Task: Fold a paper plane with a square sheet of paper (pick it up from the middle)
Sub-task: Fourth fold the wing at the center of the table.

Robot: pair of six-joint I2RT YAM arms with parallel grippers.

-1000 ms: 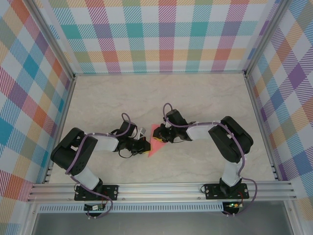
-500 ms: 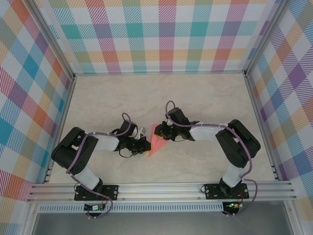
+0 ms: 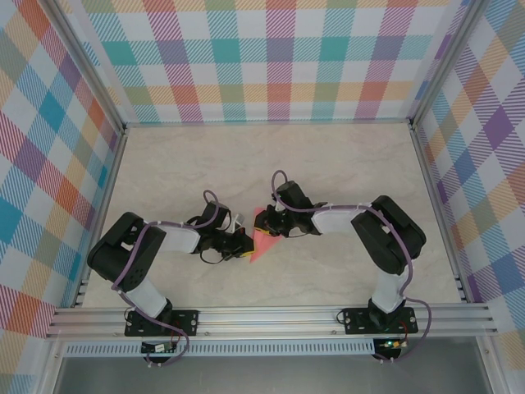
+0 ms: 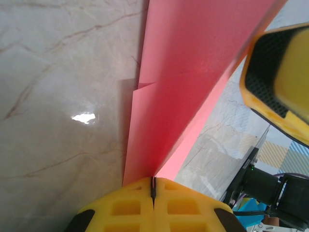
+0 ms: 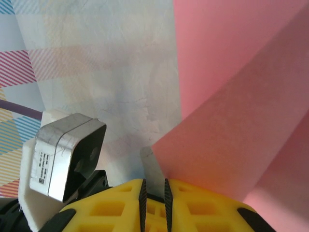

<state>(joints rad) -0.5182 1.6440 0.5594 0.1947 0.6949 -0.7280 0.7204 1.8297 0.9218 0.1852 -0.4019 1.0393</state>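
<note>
Paper plane was pinched in the left claw. Whether the right claw held it was unclear. It wanted gentle, even tension.

Top cam's parked high behind the 2 arm bases, looking down on the whole table from well back. Each wrist cam sits right behind its own yellow fingers, pointing along them, super close. All 3 share the paper plane; the 2 wrist cams face each other across it.
</note>
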